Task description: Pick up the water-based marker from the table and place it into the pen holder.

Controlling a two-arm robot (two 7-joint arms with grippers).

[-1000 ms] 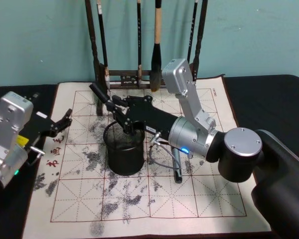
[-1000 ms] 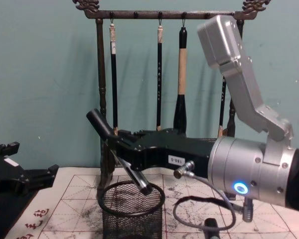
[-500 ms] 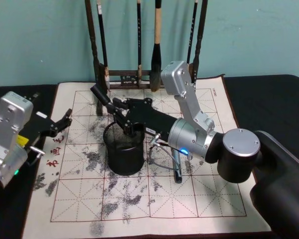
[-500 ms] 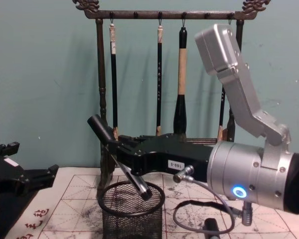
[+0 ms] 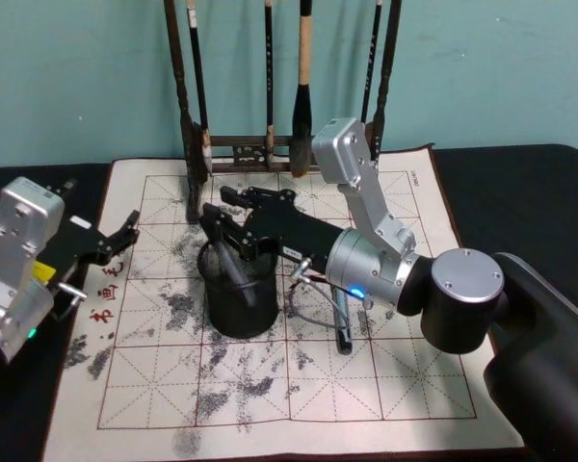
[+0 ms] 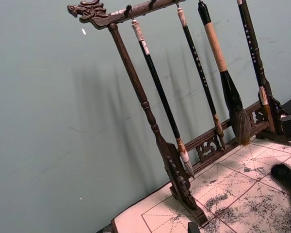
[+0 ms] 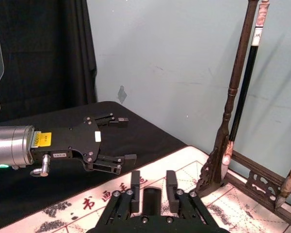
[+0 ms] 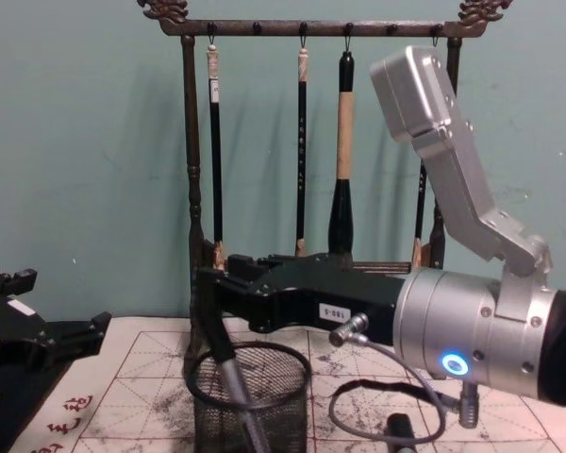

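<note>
Head view: marker [image 5: 228,262] stands tilted inside the holder [image 5: 239,313], its top end poking above the rim just under my right gripper [image 5: 222,207]. Right wrist view: my right fingers [image 7: 135,187] are spread apart, clamping nothing. The gripper hovers over the holder, which sits on the mat [image 5: 366,385]. Chest view: marker top at finger level; touching or not, can't tell. Left gripper [image 5: 123,231] idle at the mat's left edge, fingers wide, empty.

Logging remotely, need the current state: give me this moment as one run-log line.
marker: in pen holder, leaning | right gripper: open, just above it | left gripper: open, parked at left edge of mat
</note>
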